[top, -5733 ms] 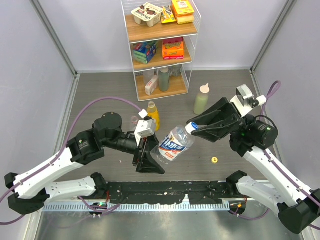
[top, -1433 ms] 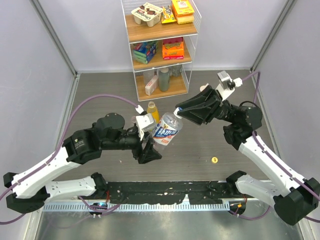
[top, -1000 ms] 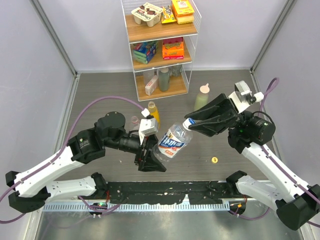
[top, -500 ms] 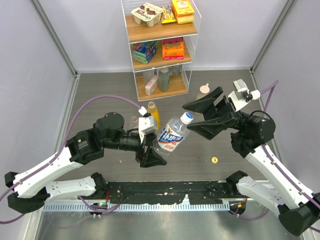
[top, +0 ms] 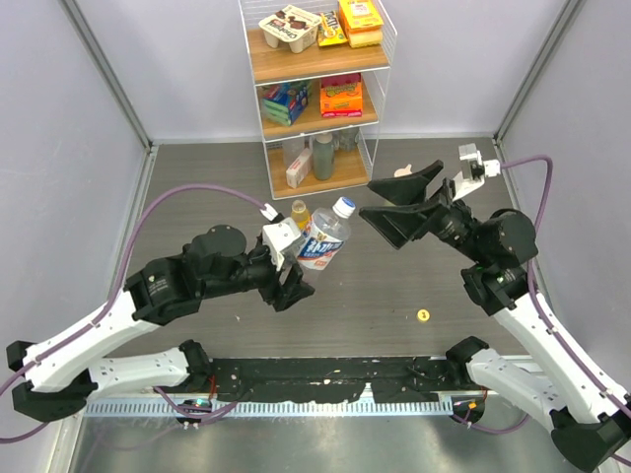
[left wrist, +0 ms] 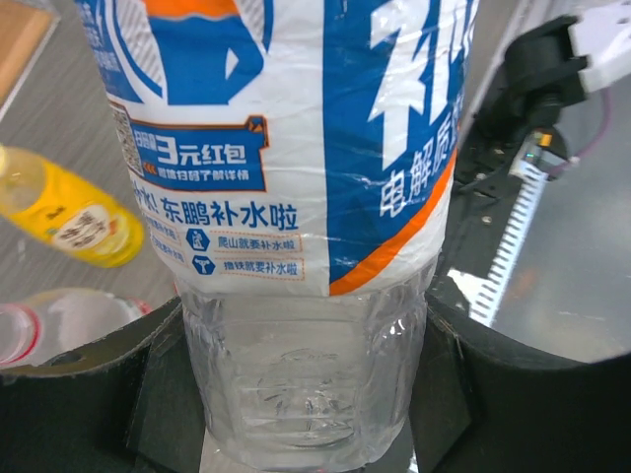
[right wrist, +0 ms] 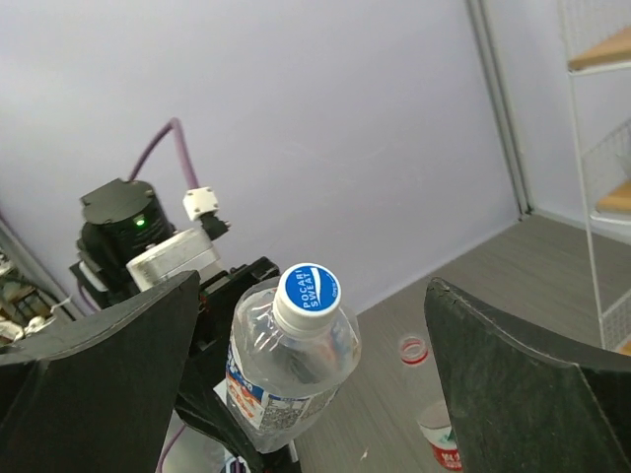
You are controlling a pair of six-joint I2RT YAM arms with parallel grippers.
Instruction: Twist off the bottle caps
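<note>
In the top view, the left tool [top: 294,279] is clamped around the base of the blue-white label bottle [top: 321,239] at the centre of the frame. It holds the bottle off the tabletop [top: 197,177] and tilted, with the white cap [top: 342,207] aimed up and right, which looks like a deliberate presentation of the cap to the other arm. The right tool [top: 386,203] sits just right of the cap, spread wide and holding nothing. It faces the cap but does not touch it. The yellow-orange bottle [top: 300,213] stands just behind the held bottle. A small yellow cap [top: 423,315] lies alone at lower right, so that bottle seems already dealt with.

The left wrist view shows the dark fingers [left wrist: 89,394] pressing both sides of the clear ribbed base at the bottom of the frame. Gripping this low leaves the neck free and should stop the body from spinning during the twist. The yellow-orange bottle shows at left.

In the right wrist view, the cap sits at centre, between the two widely parted fingers [right wrist: 108,365] and beyond them, well lined up for a closing grasp. The red label bottle [right wrist: 434,429] stands at the lower right, and its mouth appears open. By my judgement, this white cap is the one to unscrew now.
</note>
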